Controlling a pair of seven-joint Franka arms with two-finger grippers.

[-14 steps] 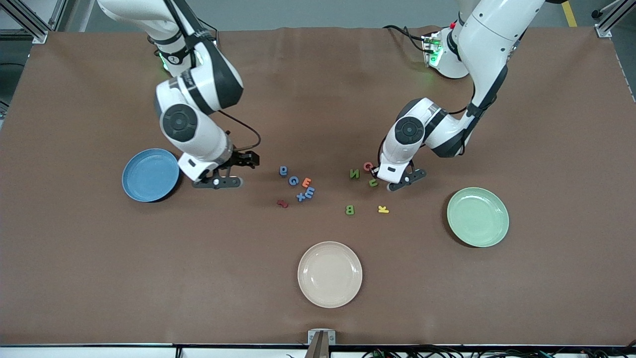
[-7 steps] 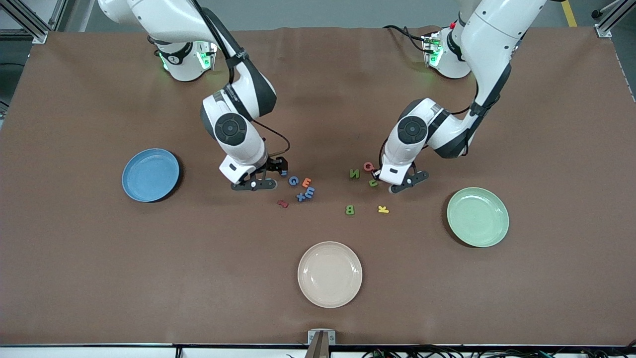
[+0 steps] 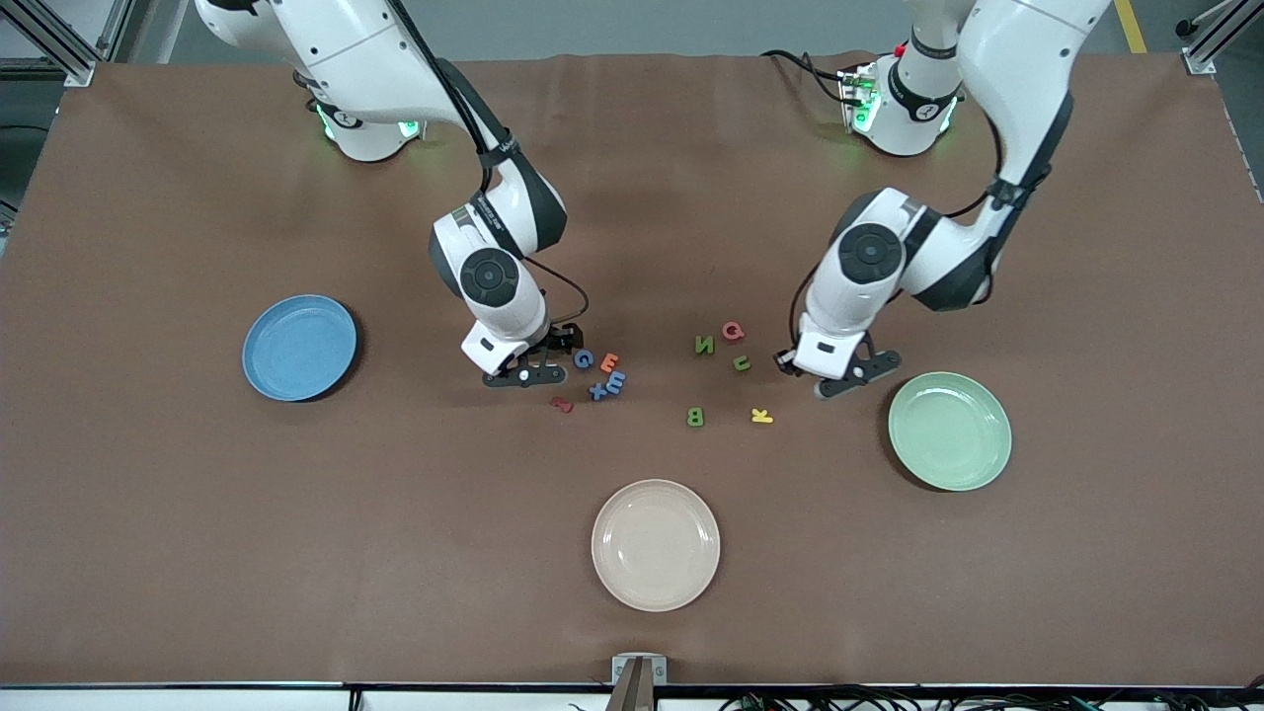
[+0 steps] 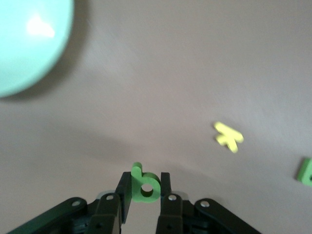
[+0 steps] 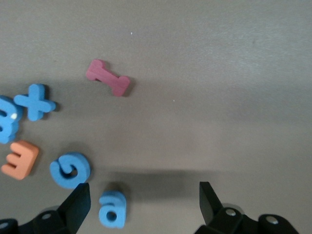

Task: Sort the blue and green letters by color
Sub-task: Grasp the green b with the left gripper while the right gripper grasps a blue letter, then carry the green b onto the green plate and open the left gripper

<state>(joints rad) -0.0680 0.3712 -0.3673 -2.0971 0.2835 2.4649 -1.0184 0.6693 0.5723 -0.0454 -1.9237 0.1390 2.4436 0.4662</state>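
My left gripper (image 3: 787, 362) is shut on a small green letter (image 4: 145, 186) and holds it above the table between the loose letters and the green plate (image 3: 949, 431). Green letters N (image 3: 703, 345), J (image 3: 741, 363) and B (image 3: 695, 417) lie on the table. My right gripper (image 3: 563, 342) stands open and low around a blue letter a (image 5: 113, 209), which lies close to one finger (image 5: 78, 202). Beside it lie a blue G (image 3: 584, 359) and two more blue letters (image 3: 615, 380) (image 3: 598, 392). The blue plate (image 3: 299, 347) is toward the right arm's end.
An orange E (image 3: 609, 362), a red letter (image 3: 561, 403), a red Q (image 3: 732, 331) and a yellow K (image 3: 760, 416) lie among the blue and green ones. A beige plate (image 3: 656, 544) sits nearer the front camera, mid-table.
My right arm swung from beside the blue plate over to the blue letters. My left gripper shut on a green letter and carried it away from the cluster toward the green plate.
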